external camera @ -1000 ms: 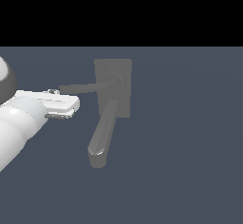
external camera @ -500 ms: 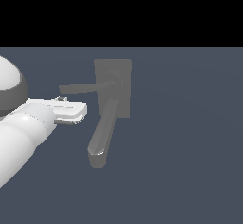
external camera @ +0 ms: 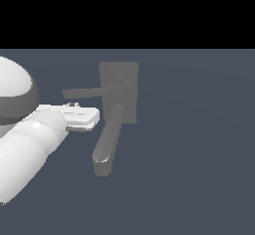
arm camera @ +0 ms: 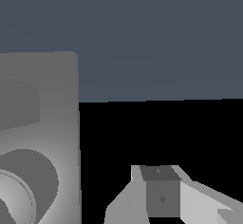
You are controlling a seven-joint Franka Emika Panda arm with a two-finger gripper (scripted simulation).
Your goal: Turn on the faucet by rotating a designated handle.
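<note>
Closing in on the lever, imo, so approach step w/ no contact yet afaict. Nearest the cam is the white Panda arm (external camera: 30, 144), its white gripper (external camera: 82, 118) sitting just under the handle (external camera: 82, 92), the thin flat grey bar pointing to the exterior view's left. Can't tell if the fingers are spread or closed; wrist view shows one fingertip (arm camera: 163, 197). Behind: the matte grey block-bodied faucet (external camera: 129, 77) w/ its thick rounded spout (external camera: 107, 144). Next prob needs nudging up against the bar, then sweeping it round the hub.
</note>
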